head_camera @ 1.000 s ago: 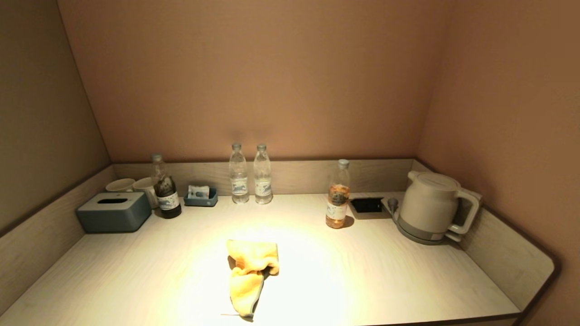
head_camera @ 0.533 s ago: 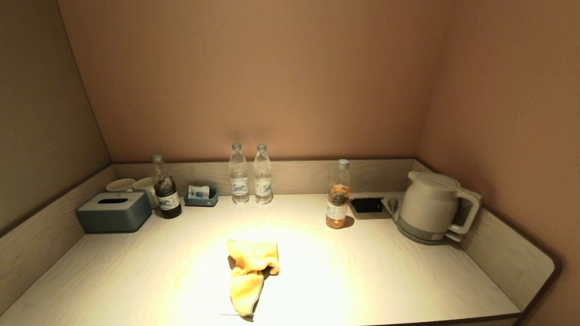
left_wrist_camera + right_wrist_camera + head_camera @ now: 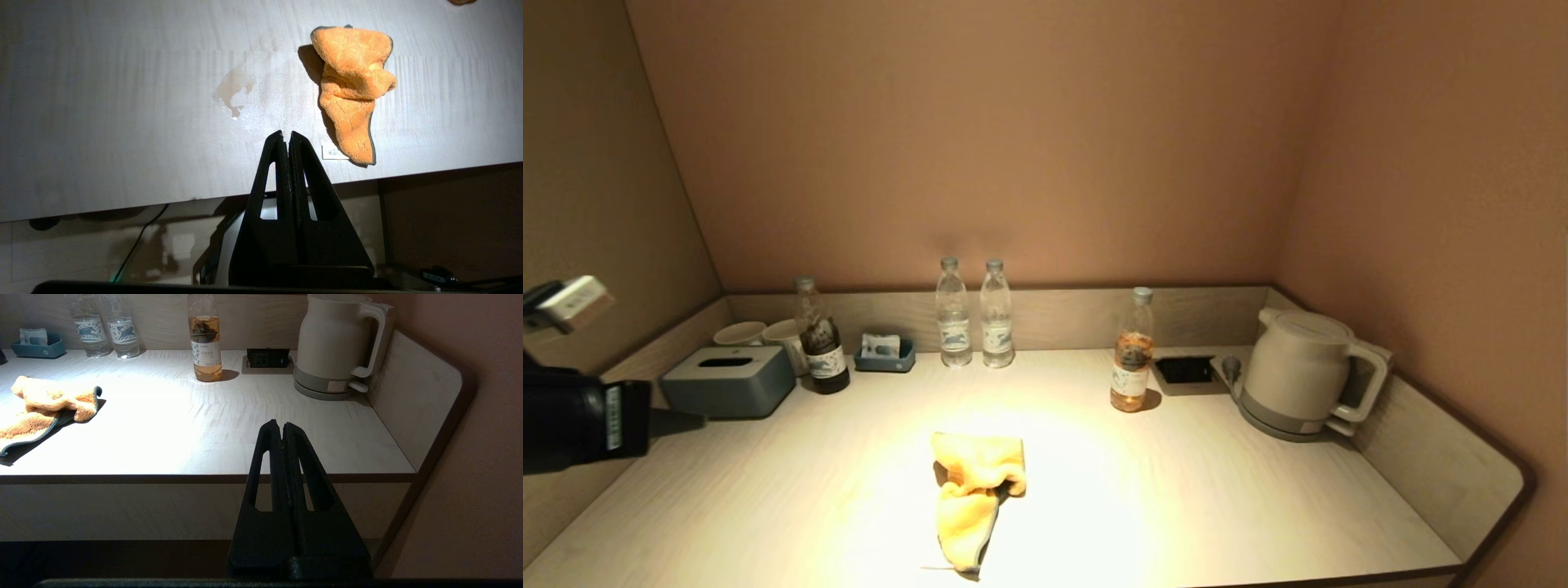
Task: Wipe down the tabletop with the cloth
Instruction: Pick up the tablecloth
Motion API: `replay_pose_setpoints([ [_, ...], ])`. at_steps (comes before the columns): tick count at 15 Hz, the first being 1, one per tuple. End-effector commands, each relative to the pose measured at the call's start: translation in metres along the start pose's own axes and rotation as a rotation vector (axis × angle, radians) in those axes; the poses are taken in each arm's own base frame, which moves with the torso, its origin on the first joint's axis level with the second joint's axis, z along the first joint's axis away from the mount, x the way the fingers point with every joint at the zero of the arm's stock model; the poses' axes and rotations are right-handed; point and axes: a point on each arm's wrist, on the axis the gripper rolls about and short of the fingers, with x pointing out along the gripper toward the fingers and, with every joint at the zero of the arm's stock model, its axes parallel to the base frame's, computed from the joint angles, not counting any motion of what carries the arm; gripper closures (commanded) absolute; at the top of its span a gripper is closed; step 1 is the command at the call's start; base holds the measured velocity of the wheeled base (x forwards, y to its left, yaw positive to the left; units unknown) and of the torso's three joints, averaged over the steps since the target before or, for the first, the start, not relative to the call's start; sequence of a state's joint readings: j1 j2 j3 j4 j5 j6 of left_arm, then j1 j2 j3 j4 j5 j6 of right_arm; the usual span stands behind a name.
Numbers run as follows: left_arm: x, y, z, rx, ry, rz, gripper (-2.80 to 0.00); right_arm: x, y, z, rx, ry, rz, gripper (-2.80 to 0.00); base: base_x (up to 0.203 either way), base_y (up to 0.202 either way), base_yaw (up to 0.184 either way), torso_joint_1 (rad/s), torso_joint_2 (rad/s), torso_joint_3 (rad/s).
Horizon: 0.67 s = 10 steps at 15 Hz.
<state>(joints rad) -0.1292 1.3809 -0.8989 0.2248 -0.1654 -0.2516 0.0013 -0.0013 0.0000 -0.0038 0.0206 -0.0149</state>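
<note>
A crumpled yellow-orange cloth lies on the pale wooden tabletop, near the front edge at the middle. It also shows in the left wrist view and the right wrist view. A small wet stain lies on the tabletop beside the cloth. My left gripper is shut and empty, raised at the table's left side, well apart from the cloth; its closed tips show in the left wrist view. My right gripper is shut and empty, raised in front of the table's front right edge.
Along the back stand a grey tissue box, mugs, a dark bottle, a small blue tray, two water bottles, a tea bottle, a socket and a kettle. Raised boards edge three sides.
My left arm has come into the head view at the left edge; it was out of view before. The cloth and the other things have not moved.
</note>
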Motion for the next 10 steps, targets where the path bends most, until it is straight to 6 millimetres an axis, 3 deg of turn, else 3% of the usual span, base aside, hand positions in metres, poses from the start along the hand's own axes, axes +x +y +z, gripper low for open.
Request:
replay_pose_setpoints([
  [1,0.082,-0.016,0.012,0.0,0.221,-0.016,0.0,0.0,0.0,0.0,0.0,0.0,0.001,0.0,0.0,0.0,0.0,0.0,0.0,0.0],
  [3,0.106,-0.044,0.017,0.006,0.303,-0.059,0.0,0.0,0.0,0.0,0.0,0.0,0.001,0.0,0.0,0.0,0.0,0.0,0.0,0.0],
  [5,0.113,-0.053,0.017,-0.005,0.33,-0.068,0.0,0.0,0.0,0.0,0.0,0.0,0.001,0.0,0.0,0.0,0.0,0.0,0.0,0.0],
  [8,0.155,-0.073,0.022,-0.008,0.371,-0.082,0.0,0.0,0.0,0.0,0.0,0.0,0.001,0.0,0.0,0.0,0.0,0.0,0.0,0.0],
  [10,0.17,-0.085,0.022,0.0,0.387,-0.092,0.0,0.0,0.0,0.0,0.0,0.0,0.001,0.0,0.0,0.0,0.0,0.0,0.0,0.0],
])
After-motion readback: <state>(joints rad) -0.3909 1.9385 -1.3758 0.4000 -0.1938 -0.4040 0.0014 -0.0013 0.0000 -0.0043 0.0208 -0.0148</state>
